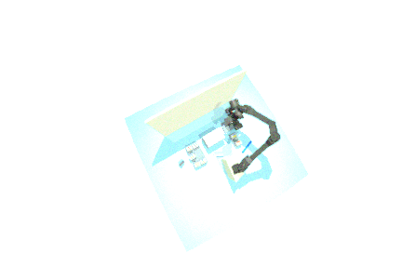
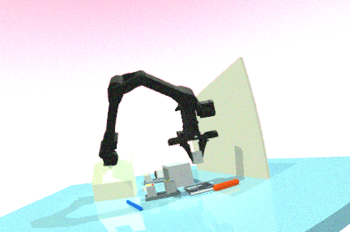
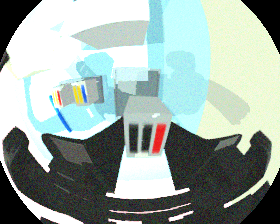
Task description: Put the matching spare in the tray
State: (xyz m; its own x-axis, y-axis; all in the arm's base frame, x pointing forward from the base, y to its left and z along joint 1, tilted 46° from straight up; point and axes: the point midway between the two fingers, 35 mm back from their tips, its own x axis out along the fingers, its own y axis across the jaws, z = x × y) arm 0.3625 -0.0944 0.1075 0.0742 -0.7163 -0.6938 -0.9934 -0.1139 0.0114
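Note:
My gripper point(image 1: 237, 125) point(image 2: 197, 154) point(image 3: 143, 119) is shut on a small grey unit point(image 2: 198, 158) point(image 3: 147, 106) with two black stripes and one red stripe facing the wrist camera. It is held in the air above a shallow grey tray point(image 2: 198, 186) point(image 3: 153, 91), not touching it. A dark board point(image 2: 162, 196) point(image 3: 97, 82) beside the tray carries two grey units; one unit point(image 2: 170, 186) point(image 3: 80, 94) shows yellow and blue stripes, the other point(image 2: 151, 191) point(image 3: 57, 97) yellow and red. Another rack point(image 1: 196, 157) holds several units. I cannot tell which unit is the mounted one.
A large grey box point(image 1: 214, 138) point(image 2: 177, 174) stands near the tray. A tall cream panel point(image 1: 198, 103) point(image 2: 233, 122) point(image 3: 246, 65) rises beside the gripper. An orange handle point(image 2: 226, 185) lies by the tray. A blue stick point(image 1: 247, 147) point(image 2: 134, 205) point(image 3: 63, 120) and a cream block point(image 2: 113, 190) are nearer the arm's base.

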